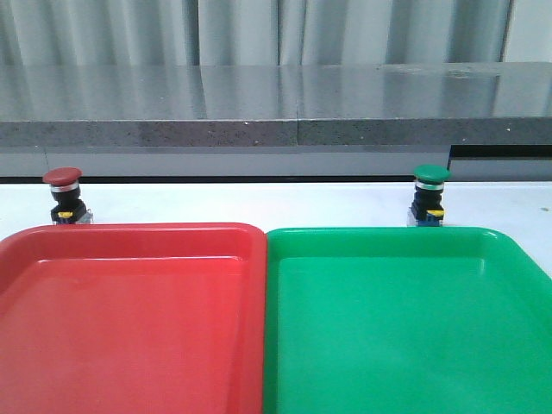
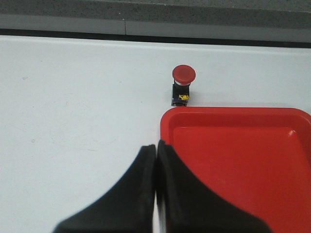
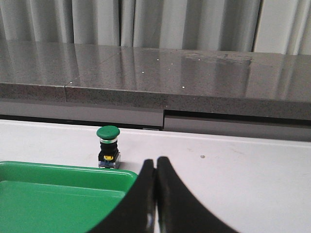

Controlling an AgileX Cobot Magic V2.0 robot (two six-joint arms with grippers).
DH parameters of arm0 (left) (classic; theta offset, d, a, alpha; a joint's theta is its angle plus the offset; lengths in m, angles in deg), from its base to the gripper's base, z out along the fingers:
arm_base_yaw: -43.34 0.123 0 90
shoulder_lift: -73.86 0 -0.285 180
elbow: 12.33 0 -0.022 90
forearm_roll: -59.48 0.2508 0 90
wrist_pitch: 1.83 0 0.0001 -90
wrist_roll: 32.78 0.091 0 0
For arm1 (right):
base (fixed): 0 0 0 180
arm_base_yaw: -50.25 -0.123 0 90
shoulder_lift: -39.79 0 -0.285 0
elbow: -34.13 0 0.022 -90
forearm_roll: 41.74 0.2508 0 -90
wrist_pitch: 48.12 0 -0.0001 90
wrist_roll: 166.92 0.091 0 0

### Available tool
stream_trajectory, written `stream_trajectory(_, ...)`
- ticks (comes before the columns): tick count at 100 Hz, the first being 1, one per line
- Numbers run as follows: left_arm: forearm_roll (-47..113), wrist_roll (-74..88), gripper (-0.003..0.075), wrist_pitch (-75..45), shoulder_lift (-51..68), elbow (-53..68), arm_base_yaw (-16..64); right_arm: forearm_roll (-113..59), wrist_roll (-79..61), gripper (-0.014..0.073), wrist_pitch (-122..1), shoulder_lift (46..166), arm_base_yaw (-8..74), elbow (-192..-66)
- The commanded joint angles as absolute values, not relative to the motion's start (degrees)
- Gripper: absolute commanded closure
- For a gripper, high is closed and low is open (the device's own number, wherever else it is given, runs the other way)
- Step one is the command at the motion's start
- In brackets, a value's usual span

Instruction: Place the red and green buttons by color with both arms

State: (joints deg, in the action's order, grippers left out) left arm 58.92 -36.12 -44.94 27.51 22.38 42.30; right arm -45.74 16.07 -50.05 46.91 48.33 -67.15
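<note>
The red button (image 1: 64, 195) stands upright on the white table just behind the red tray (image 1: 129, 235), near its far left corner. Behind the green tray (image 1: 379, 235), towards its far right, the green button (image 1: 429, 195) stands upright too. Neither arm shows in the front view. My left gripper (image 2: 156, 144) is shut and empty, well short of the red button (image 2: 183, 84), by the red tray's corner (image 2: 167, 119). My right gripper (image 3: 155, 160) is also shut with nothing in it, a little to the side of the green button (image 3: 108, 145) and the green tray (image 3: 63, 169).
The two trays lie side by side at the front, touching along the middle. A grey stone ledge (image 1: 276, 108) runs across behind the table, with a grey curtain beyond it. White tabletop (image 2: 73, 107) stretches left of the red tray and right of the green one.
</note>
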Motion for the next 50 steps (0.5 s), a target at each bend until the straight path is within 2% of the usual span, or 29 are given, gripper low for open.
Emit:
stream_trajectory(1, 58.9, -36.3, 0.0692, -41.8, 27.3, 20.3, 42.4, -45.8, 15.8, 0.0704, -45.7, 45.8, 48.7, -67.9)
stream_trajectory(8, 58.9, -36.3, 0.0592, -41.8, 27.3, 20.3, 42.4, -45.8, 15.8, 0.0704, -45.7, 45.8, 48.7, -67.9)
stream_trajectory(15, 58.9, -36.3, 0.0446, -41.8, 27.3, 20.3, 42.4, -45.8, 15.8, 0.0704, -45.7, 45.8, 48.7, -67.9)
stream_trajectory(26, 58.9, -36.3, 0.0176, -41.8, 27.3, 20.3, 42.4, -45.8, 15.8, 0.0704, -45.7, 45.8, 48.7, -67.9)
stream_trajectory(30, 58.9, -36.3, 0.0127, -41.8, 27.3, 20.3, 42.4, -45.8, 15.8, 0.0704, -45.7, 45.8, 48.7, -67.9)
stream_trajectory(35, 58.9, -36.3, 0.0097, -41.2, 27.3, 20.3, 42.4, -45.8, 15.8, 0.0704, -45.7, 45.8, 48.7, -67.9)
stream_trajectory(50, 58.2, -36.3, 0.0101, -38.6, 27.3, 20.3, 42.4, -45.8, 15.8, 0.0704, -45.7, 45.8, 48.7, -67.9)
